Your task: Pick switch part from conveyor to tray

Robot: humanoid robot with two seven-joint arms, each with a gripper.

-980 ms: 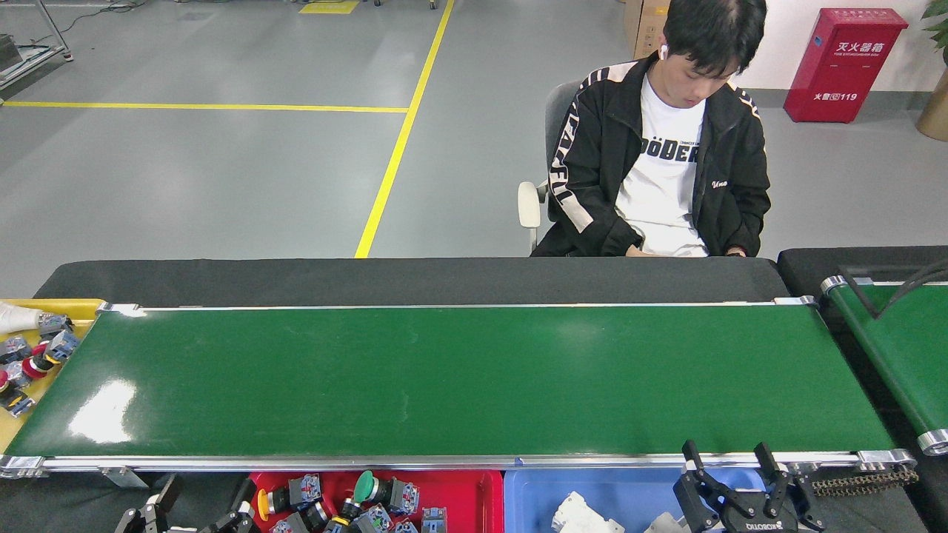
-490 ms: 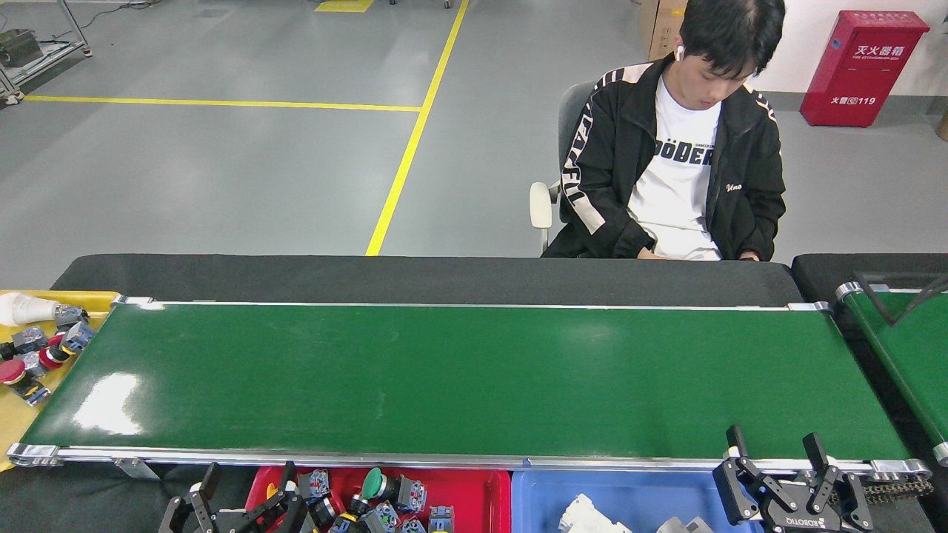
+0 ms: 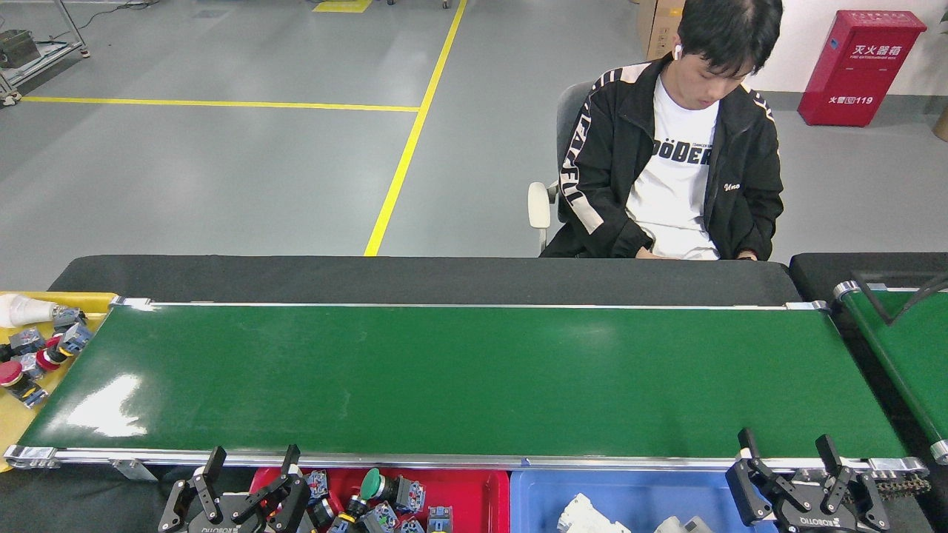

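A yellow tray [image 3: 18,426] of switch parts [image 3: 37,354] is sitting at the conveyor [image 3: 459,377] belt's left end. The left gripper [image 3: 252,474] and right gripper [image 3: 789,459] are hovering at its near rail, fingers spread wide, holding nothing. No part is lying on the belt, so reaching now risks grabbing air.

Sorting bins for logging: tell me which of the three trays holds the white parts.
The blue tray, at the near edge beside the right gripper. The red tray and yellow tray hold colourful button switches instead.
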